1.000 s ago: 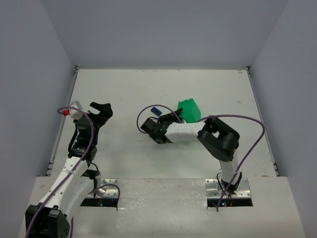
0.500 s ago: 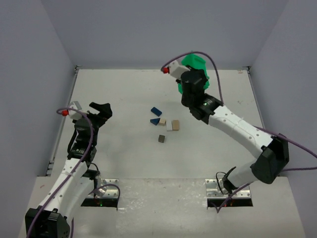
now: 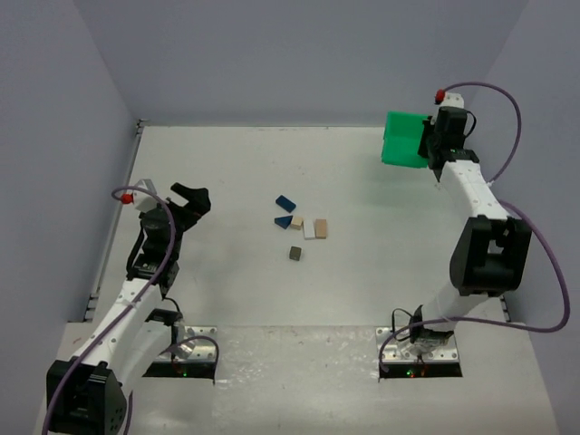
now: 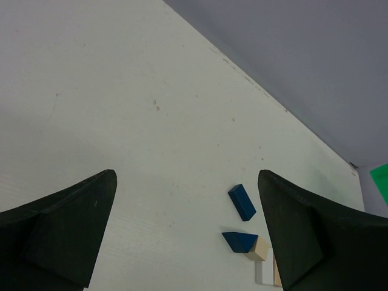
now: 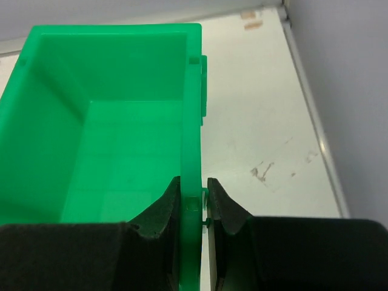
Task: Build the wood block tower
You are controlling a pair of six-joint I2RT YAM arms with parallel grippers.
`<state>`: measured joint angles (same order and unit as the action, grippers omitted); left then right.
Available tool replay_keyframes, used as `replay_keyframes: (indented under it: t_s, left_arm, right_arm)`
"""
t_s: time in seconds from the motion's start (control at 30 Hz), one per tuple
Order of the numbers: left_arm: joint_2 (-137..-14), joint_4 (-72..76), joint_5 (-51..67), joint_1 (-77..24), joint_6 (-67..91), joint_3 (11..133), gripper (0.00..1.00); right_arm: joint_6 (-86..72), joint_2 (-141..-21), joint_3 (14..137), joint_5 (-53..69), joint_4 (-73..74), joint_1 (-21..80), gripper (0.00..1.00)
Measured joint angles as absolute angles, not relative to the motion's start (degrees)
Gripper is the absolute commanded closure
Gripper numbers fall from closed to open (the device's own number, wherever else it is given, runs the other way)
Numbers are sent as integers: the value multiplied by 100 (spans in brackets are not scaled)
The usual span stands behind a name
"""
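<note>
Several small wooden blocks lie loose and flat mid-table, not stacked: a dark blue bar [image 3: 286, 202], a blue wedge [image 3: 283, 220], a tan block [image 3: 296, 222], a white block [image 3: 309, 228], a tan block [image 3: 321, 227] and a small dark cube [image 3: 295, 254]. The left wrist view shows the blue bar [image 4: 242, 202] and the wedge [image 4: 240, 241] between its fingers' tips, far ahead. My left gripper [image 3: 188, 201] is open and empty, left of the blocks. My right gripper [image 3: 426, 145] is shut on the wall of the empty green bin [image 5: 109, 151], held at the far right.
The green bin [image 3: 404, 139] hangs near the table's back right corner. Grey walls enclose the table on the left, back and right. The table edge [image 5: 303, 91] runs close to the bin's right side.
My right arm swung the green bin from mid-table up and over to the far right corner, leaving the blocks lying loose on the table. My left arm barely moved.
</note>
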<state>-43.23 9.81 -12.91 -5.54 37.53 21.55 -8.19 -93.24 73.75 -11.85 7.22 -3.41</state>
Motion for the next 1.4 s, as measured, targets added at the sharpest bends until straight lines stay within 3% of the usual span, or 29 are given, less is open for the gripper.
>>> replay_keyframes:
  t_s: [0.17,0.43,0.87,1.1,1.33,1.4]
  left_arm:
    - [-4609,1171,-1114,-554,3734,2216,0]
    - [-5011,1445,-844,-554,3708,2341,0]
    - [-5181,1520,-636,-554,3642,2368,0]
    - [-5171,1516,-533,-554,3645,2368,0]
    - [-4944,1380,-485,-554,3647,2368,0]
    - [-4841,1357,-461,-554,3647,2368,0]
  right_arm:
    - [-1576,-10554,7588,-454,854,-1052,100]
    - [-1988,-11612,8207,-42,747,-1155,100]
    - [-1948,-11618,7778,247,-49,-1155,74]
    - [-1906,-11329,7549,440,115,-1155,51]
    - [-1861,-10391,7460,751,266,-1153,3]
    - [-1805,-10019,7414,856,335,-1109,1]
